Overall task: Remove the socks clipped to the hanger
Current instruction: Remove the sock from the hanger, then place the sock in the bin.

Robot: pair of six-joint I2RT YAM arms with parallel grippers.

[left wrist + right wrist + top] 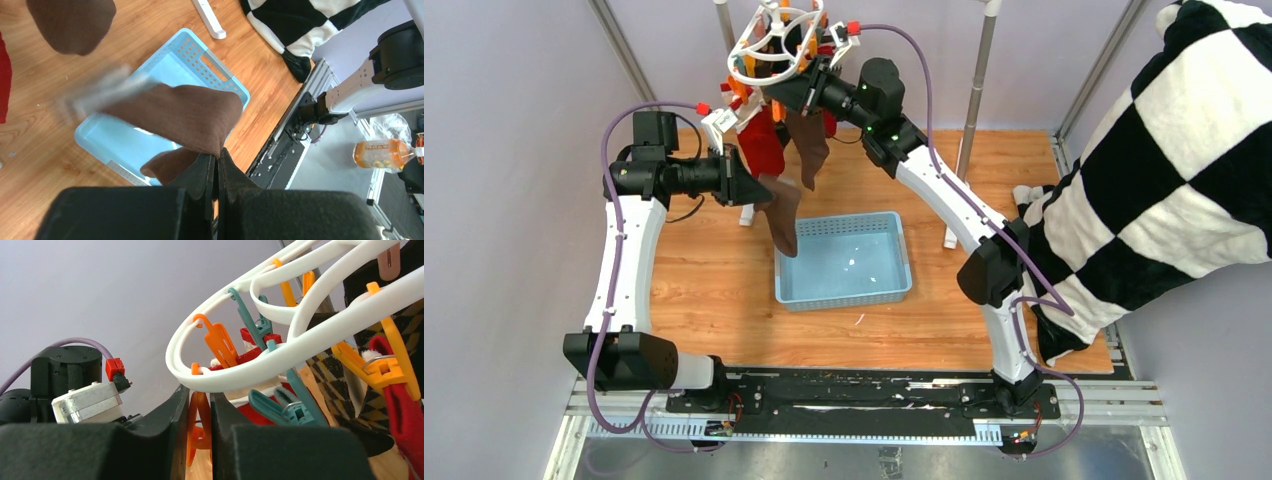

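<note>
Pinching brown sock, left fingers; orange peg between right fingers.

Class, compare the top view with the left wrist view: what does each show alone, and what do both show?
Only the top view: the hanger and the right end effector clamping its peg. Only the left wrist view: a bottle off the table. Both: the basket, the blanket and a brown sock pinched in the left end effector.
</note>
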